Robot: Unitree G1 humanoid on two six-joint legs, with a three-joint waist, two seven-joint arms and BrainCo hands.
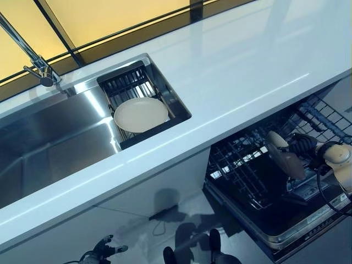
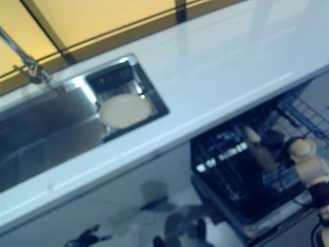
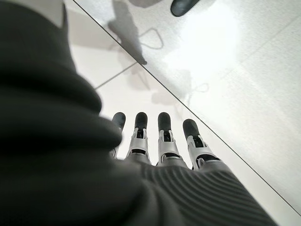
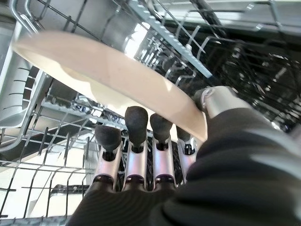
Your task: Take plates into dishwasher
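The right robot hand is down inside the open dishwasher, pinching a cream plate by its rim, fingers on one face and the thumb over the edge on the other. The plate stands nearly on edge, its long axis running out from the hand across the wire rack, and in the head view it hangs just above the rack's prongs rather than seated among them. That is the relation the next move turns on: the plate's lower rim needs to line up with a gap between two rows of prongs, so the hand will probably have to lower it along the plate's own plane, keeping it upright; if it tips it may come to rest across the wires. Whether the rim already touches a wire I cannot tell. A second plate lies flat on the dark draining rack at the end of the sink, set into the white tabletop, well apart from both hands and up and to the left of the dishwasher. The left robot hand hangs low by the floor, fingers straight and spread, holding nothing; it lies on the sink's side.
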